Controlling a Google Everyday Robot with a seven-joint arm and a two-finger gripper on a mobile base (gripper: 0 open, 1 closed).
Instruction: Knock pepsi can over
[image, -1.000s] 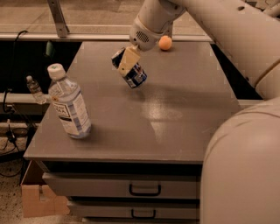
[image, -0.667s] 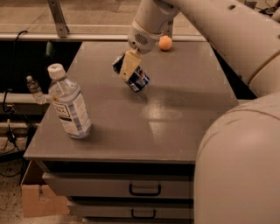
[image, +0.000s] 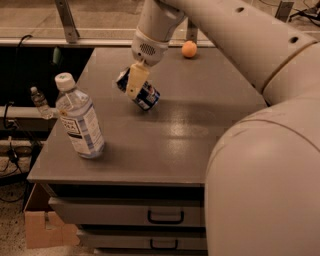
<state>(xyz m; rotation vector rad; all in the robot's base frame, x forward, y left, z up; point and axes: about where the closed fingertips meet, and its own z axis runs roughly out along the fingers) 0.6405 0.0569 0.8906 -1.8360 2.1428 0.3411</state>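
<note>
The pepsi can (image: 145, 95), dark blue with white markings, is tipped far over on the grey table top (image: 200, 135), its top end pointing up-left. My gripper (image: 135, 86) hangs from the white arm right over the can. One cream-coloured finger (image: 137, 79) lies across the can's middle and touches it. The other finger is hidden behind it.
A clear water bottle (image: 79, 119) with a white cap stands near the table's left front edge. An orange ball (image: 189, 49) sits at the back. Drawers (image: 165, 216) are below the top. A cardboard box (image: 42, 227) stands on the floor at left.
The can has tipped further over toward the table. My gripper has moved slightly left and down with it.
</note>
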